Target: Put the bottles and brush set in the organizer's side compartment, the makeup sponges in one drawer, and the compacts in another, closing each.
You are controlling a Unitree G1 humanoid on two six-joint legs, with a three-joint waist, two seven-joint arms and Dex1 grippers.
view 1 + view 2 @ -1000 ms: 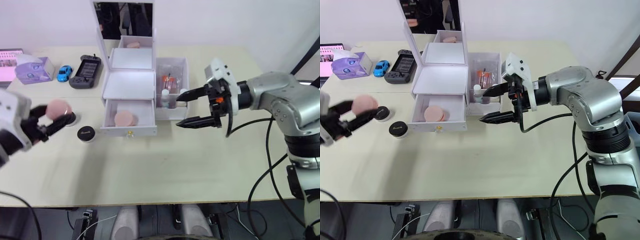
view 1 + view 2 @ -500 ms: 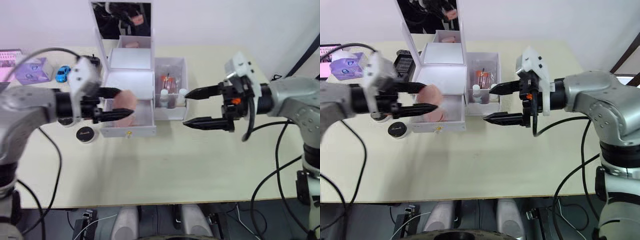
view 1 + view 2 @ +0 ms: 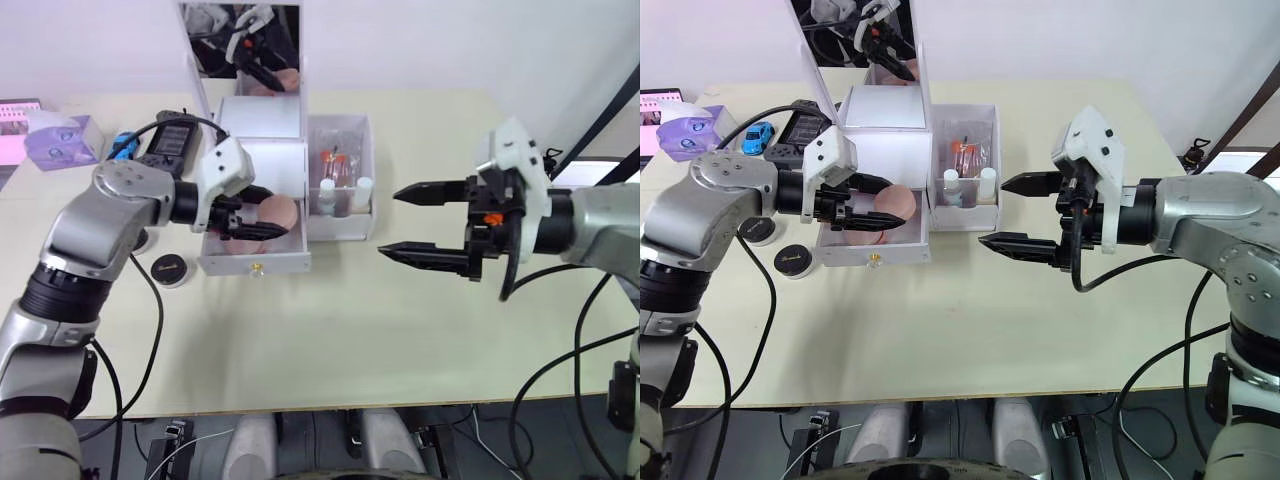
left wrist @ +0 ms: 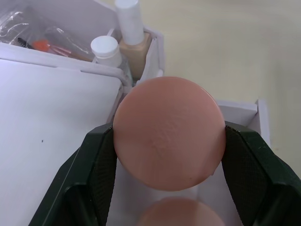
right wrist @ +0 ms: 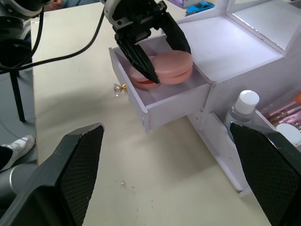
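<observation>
Left hand [image 3: 875,203] grips a makeup sponge [image 3: 895,204] edgewise above the open drawer [image 3: 872,247], clearing the sponge already inside for release. Right hand [image 3: 1025,212] hovers spread wide over the desk [image 3: 970,320], beside the side compartment [image 3: 966,215]

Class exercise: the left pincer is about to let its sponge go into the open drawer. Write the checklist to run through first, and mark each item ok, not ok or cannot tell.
1. Left pincer shut on the sponge: ok.
2. Sponge held above the open drawer: ok.
3. Room beside the sponge already in the drawer: cannot tell.
4. Right pincer open and clear of the drawer: ok.
5. Bottles in the side compartment: ok.
6. Compact put away: not ok, it lies on the table.
</observation>
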